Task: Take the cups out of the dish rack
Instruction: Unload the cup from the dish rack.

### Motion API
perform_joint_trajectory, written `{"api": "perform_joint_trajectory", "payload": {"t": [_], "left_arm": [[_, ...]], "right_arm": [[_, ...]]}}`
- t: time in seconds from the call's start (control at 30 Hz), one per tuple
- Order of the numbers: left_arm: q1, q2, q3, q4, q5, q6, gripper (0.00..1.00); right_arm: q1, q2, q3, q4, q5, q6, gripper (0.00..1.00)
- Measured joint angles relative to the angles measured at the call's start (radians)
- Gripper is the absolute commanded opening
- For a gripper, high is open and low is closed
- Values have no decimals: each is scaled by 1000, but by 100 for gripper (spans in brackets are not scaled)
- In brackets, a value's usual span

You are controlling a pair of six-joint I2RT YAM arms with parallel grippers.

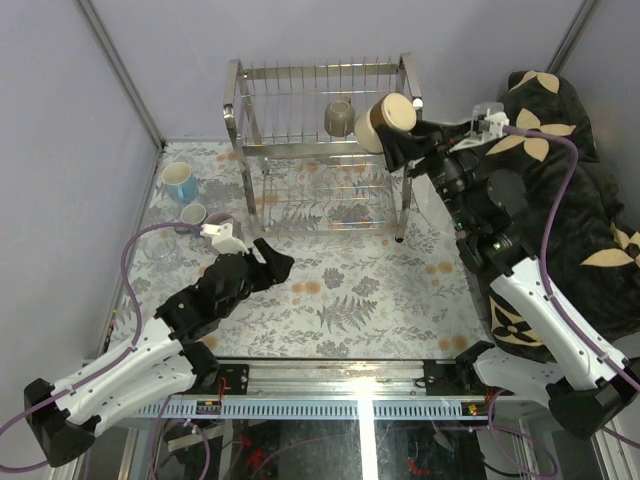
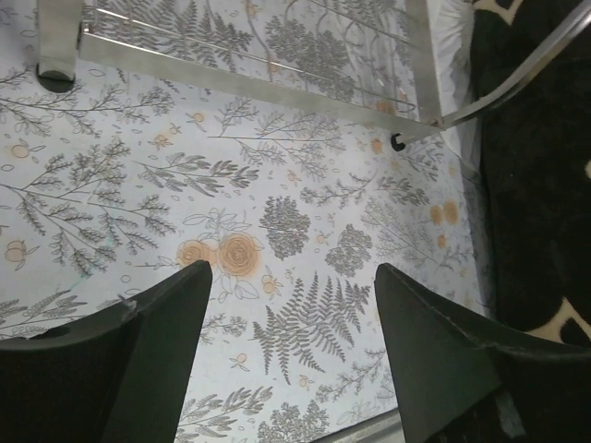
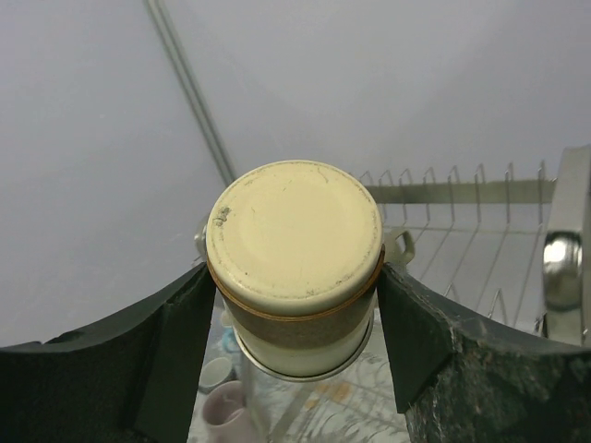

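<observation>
Fingers [image 3: 175, 351] of the right gripper [image 3: 295, 305] press on both flanks of the brown-and-cream cup [image 3: 295, 249], spread only as wide as its body, so we have it clamped between the 2 pads with its cream base turned toward the wrist and its mouth pointing away. We judge the side grip was chosen because the cup sat among upright tines, where only its walls could be reached. It hangs at the right end of the upper tier of the dish rack [image 1: 234, 110], about level with the top rail. Just left of these fingers the olive-grey mug [image 1: 339, 117] sits on the same tier, and the thick right post stands close beside the cup, so we think the way out is up and toward us, not sideways. Our left gripper [image 2: 291, 305] hovers wide open and empty over the patterned table [image 2: 305, 231], with the rack's lower rail beyond its fingertips. Farther to its left stand at least 3 unloaded cups, the light blue mug [image 1: 180, 182], the small grey-white cup and the pinkish cup.
</observation>
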Motion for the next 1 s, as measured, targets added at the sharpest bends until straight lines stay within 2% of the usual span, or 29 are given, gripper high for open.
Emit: {"api": "perform_joint_trajectory", "payload": {"t": [0.2, 0.5, 0.77, 1.0], "left_arm": [[-1, -72, -9, 78, 107, 0, 74], [-1, -209, -170, 431, 336, -56, 77], [-1, -61, -228, 839, 488, -141, 78], [-2, 85, -212, 1072, 534, -192, 77]], "right_arm": [[0, -151, -203, 86, -59, 154, 0], [0, -312, -472, 222, -108, 377, 0], [0, -378, -606, 291, -142, 495, 0], [0, -417, -647, 320, -160, 533, 0]]}}
